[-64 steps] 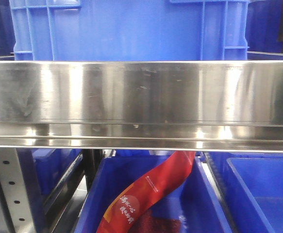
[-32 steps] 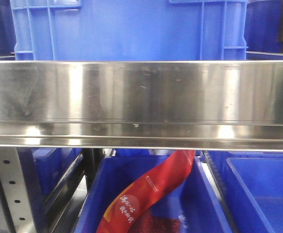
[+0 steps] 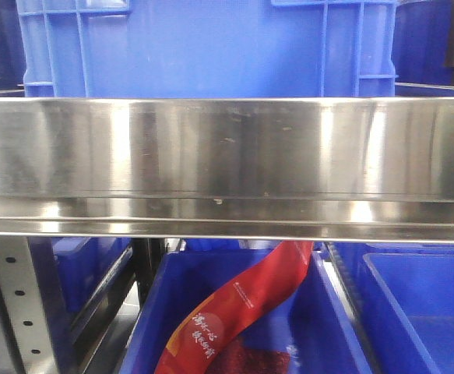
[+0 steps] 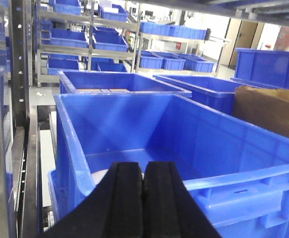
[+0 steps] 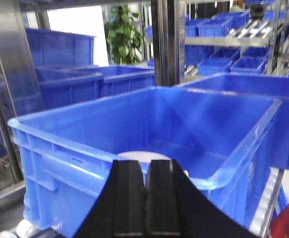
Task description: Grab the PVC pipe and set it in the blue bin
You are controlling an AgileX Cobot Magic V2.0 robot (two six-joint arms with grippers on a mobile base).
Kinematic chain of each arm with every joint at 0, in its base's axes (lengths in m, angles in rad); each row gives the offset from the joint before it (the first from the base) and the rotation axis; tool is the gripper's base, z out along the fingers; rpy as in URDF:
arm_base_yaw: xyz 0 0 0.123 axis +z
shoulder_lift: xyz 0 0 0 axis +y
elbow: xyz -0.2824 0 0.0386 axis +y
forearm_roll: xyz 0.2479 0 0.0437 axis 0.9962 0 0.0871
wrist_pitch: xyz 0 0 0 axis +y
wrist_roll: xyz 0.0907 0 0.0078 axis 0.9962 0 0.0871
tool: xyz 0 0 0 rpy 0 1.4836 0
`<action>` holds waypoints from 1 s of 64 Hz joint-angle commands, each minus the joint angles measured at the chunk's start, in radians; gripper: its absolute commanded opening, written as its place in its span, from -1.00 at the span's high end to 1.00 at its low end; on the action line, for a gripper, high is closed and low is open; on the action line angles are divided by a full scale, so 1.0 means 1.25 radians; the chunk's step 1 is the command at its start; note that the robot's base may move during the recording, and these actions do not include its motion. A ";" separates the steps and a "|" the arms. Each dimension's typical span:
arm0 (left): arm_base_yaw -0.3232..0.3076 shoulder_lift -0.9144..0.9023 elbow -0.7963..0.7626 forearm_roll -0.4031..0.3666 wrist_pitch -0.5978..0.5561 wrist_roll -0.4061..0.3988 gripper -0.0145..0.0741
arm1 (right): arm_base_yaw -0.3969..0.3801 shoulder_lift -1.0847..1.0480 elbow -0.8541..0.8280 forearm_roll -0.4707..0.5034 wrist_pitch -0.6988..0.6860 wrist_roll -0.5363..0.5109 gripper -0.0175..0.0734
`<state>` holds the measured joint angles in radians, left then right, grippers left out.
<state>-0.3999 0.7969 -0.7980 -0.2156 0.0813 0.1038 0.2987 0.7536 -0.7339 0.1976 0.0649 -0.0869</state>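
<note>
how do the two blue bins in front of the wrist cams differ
The bin at the left gripper sits among open bins and a cardboard box; the bin at the right gripper stands beside a shelf post with a plant behind. Both are blue, open-topped, with something white inside; both grippers are shut.

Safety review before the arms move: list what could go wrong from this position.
1. Both grippers, left and right, look shut with nothing between the pads, so neither appears ready to grab.
2. Each hangs close to the rim of a blue bin; a descent could hit the wall.
3. Only a sliver of something white shows in the bin under the right gripper; it cannot be confirmed as the pipe, so a blind reach may miss.
</note>
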 commanded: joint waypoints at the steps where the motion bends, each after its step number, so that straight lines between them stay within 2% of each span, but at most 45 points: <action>1: -0.001 -0.005 -0.001 -0.007 -0.016 -0.001 0.92 | -0.001 -0.005 0.002 -0.001 -0.017 0.001 0.98; 40: -0.001 -0.002 -0.001 -0.007 -0.016 -0.001 0.92 | -0.001 -0.006 0.005 -0.001 -0.023 0.001 0.98; 45: -0.001 -0.002 -0.001 -0.007 -0.016 -0.001 0.92 | -0.009 -0.011 0.026 -0.030 -0.033 0.001 0.98; 51: -0.001 -0.002 -0.001 -0.007 -0.016 -0.001 0.92 | -0.049 -0.044 0.076 -0.040 -0.052 0.001 0.98; 64: -0.001 -0.002 -0.001 -0.007 -0.016 -0.001 0.92 | -0.214 -0.211 0.267 -0.040 -0.082 0.001 0.98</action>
<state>-0.3999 0.7969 -0.7980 -0.2172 0.0773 0.1038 0.0921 0.5598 -0.4699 0.1567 -0.0082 -0.0869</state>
